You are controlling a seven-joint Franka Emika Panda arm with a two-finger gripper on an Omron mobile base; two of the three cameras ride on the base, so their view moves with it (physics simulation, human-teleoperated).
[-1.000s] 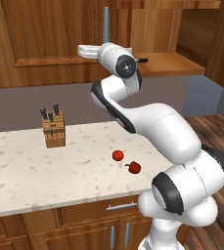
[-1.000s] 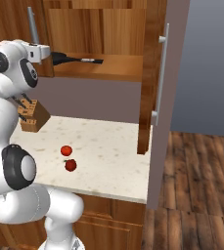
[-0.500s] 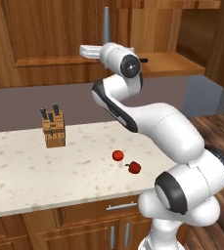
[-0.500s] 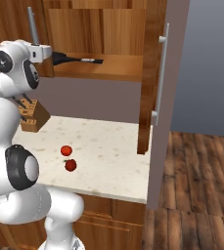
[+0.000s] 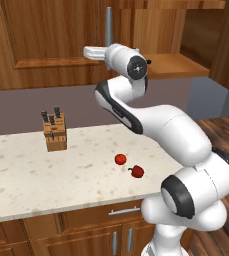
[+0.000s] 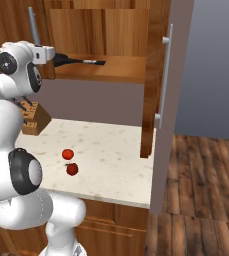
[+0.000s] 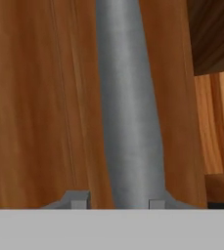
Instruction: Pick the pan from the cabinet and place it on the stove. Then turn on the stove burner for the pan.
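The cabinet (image 5: 46, 35) hangs above the counter. Its right door (image 6: 156, 75) stands swung out, baring the wooden shelf (image 6: 121, 70). On that shelf lies the pan's thin black handle (image 6: 81, 61) with its silvery tip; the pan's round body is hidden behind the closed left door. My gripper (image 7: 116, 201) is open, and its fingertips (image 7: 77, 199) straddle the left door's grey bar handle (image 7: 128, 107), with a sliver of wood showing at the left tip. The gripper (image 5: 98, 50) (image 6: 42, 52) sits at the bar's lower end (image 5: 108, 25). The stove is out of view.
A knife block (image 5: 55, 131) stands on the speckled counter (image 5: 26, 175). A tomato (image 5: 120, 159) and a red pepper (image 5: 137, 171) lie near the arm's base. Low drawers (image 5: 121, 212) run under the counter. Wooden floor (image 6: 201, 175) lies to the right, past the open door.
The arm's upper joints have eased slightly to the right. The hand stays at the left door's bar handle, and the doors and pan look the same.
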